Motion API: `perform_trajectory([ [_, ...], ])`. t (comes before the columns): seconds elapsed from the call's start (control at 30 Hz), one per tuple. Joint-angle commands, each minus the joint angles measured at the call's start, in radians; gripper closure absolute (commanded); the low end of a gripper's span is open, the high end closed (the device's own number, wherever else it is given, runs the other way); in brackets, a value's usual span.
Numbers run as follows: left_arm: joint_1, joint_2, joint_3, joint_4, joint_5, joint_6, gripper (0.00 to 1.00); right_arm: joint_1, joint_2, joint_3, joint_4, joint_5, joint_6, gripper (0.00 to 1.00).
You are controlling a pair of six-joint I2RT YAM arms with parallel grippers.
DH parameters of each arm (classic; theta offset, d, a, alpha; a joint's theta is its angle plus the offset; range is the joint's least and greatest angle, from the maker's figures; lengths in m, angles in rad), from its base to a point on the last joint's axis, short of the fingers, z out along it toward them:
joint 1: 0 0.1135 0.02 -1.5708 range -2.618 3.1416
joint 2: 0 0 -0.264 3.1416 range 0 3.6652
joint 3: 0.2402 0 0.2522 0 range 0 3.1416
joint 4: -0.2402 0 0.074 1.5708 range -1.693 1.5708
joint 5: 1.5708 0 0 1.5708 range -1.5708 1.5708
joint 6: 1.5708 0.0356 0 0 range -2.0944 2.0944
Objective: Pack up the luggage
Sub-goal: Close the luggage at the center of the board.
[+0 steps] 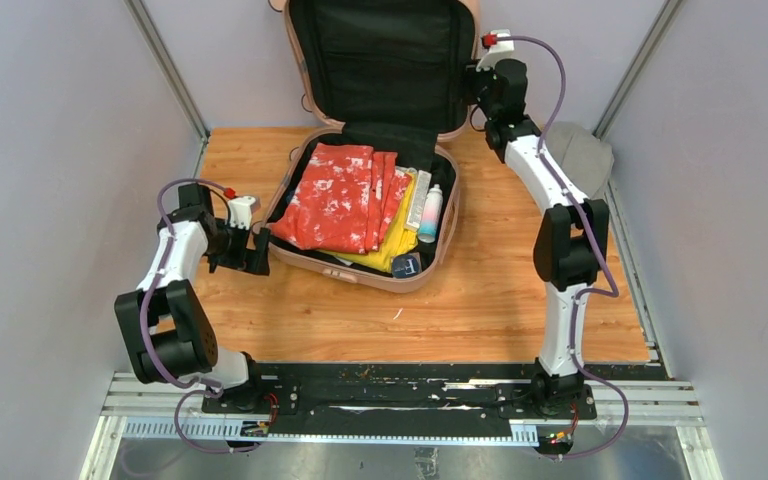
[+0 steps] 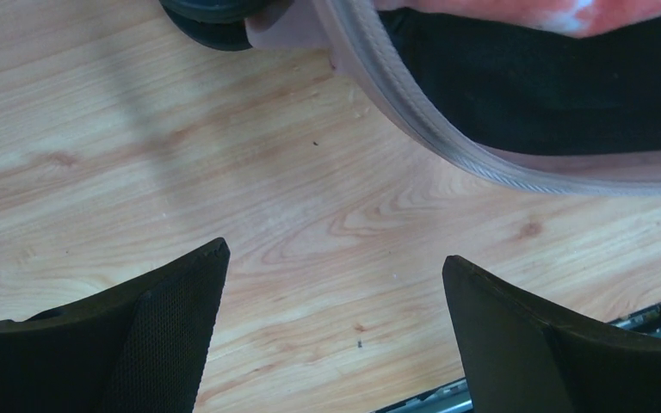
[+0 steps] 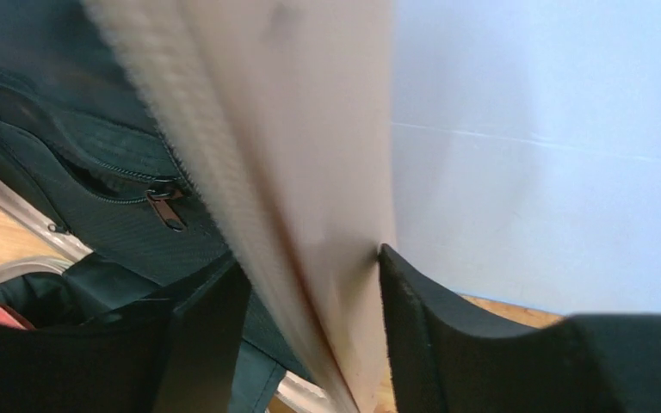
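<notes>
The luggage (image 1: 400, 283) lies open on the wooden table, its pale pink lid (image 1: 295, 60) standing upright at the back with the black lining facing me. Red patterned cloth (image 1: 335, 195), a yellow garment (image 1: 400, 240) and a small bottle (image 1: 430, 212) lie in the base. My right gripper (image 1: 472, 80) straddles the lid's right edge (image 3: 310, 129). One of its fingers (image 3: 413, 310) touches the pink shell; the other sits on the lining side, contact unclear. My left gripper (image 1: 260, 250) hangs open over bare wood by the base's front left corner (image 2: 447, 138).
A grey cloth bundle (image 1: 580, 155) lies at the table's right edge, behind the right arm. A black caster wheel (image 2: 215, 17) shows at the suitcase corner. Pale walls close in the table on the left, right and back. A zip pull (image 3: 165, 206) hangs on the lid lining.
</notes>
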Motion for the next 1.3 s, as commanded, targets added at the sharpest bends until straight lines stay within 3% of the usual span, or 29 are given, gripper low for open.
perform_trajectory([
  [0.0,0.006,0.028,-0.025,0.115,-0.033,-0.072,0.00,-0.009,-0.076,-0.140,0.168,-0.135,0.030,0.52],
  [0.13,0.005,0.060,-0.019,0.152,-0.046,-0.113,0.00,-0.007,-0.153,-0.276,0.221,-0.201,0.033,0.69],
  [0.5,0.006,0.074,-0.039,0.212,-0.050,-0.186,0.00,0.036,-0.409,-0.650,0.280,-0.252,-0.016,0.82],
  [0.7,0.006,0.046,-0.042,0.188,-0.051,-0.174,0.00,0.038,-0.500,-0.820,0.297,-0.235,0.017,0.84],
  [0.97,0.016,-0.071,-0.061,0.111,-0.090,-0.135,0.00,0.037,-0.638,-1.005,0.258,-0.174,0.095,0.72],
  [1.13,0.052,-0.169,-0.126,0.084,-0.182,-0.059,0.00,0.036,-0.753,-1.124,0.193,-0.120,0.150,0.59],
  [1.27,0.081,-0.217,-0.159,0.075,-0.252,0.011,0.00,0.036,-0.842,-1.218,0.163,-0.033,0.212,0.55],
])
